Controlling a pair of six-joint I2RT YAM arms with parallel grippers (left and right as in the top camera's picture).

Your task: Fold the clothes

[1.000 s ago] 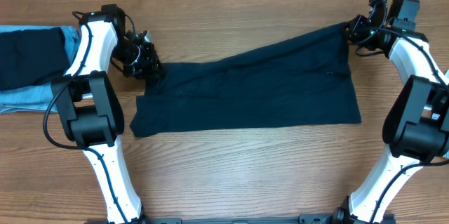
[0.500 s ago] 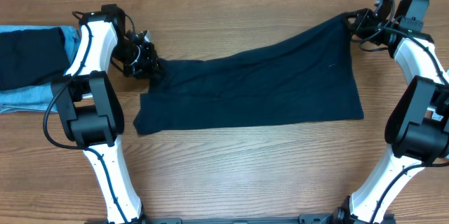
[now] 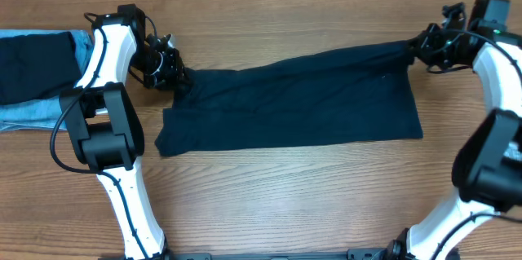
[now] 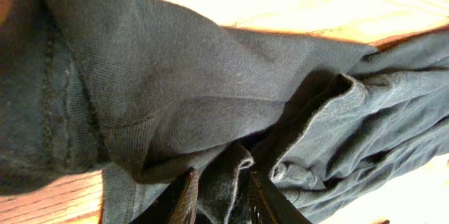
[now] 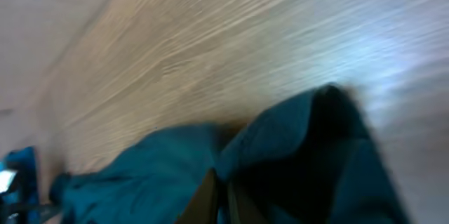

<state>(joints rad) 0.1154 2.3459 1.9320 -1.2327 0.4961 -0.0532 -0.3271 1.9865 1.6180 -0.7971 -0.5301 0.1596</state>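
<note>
**Navy shirt being held at two far corners**

- The wide dark navy cloth shirt [image 3: 294, 101] is lying across the middle of the wooden table [image 3: 285, 195]. It is stretching from near the left arm to near the right arm, and its near edge is resting flat on the wood.
- The left gripper [image 3: 175, 77] is sitting at the shirt's far left corner. In the left wrist view its two fingers [image 4: 186, 199] are pinching a bunched fold of the cloth [image 4: 210, 90] between them, with rumpled layers piling up around the grip.
- The right gripper [image 3: 416, 48] is holding the far right corner, towards the table's far right. That corner is being drawn out into a narrow point, and the shirt's far edge is slanting from it down to the left grip.
- The right wrist view is blurring badly. The fingers are looking pressed together, with the cloth [image 5: 280, 168] gathering right at them.
- At the table's left edge, apart from the shirt, a folded dark navy cloth piece [image 3: 33, 64] is lying on top of a light blue denim piece [image 3: 33, 113].
</note>
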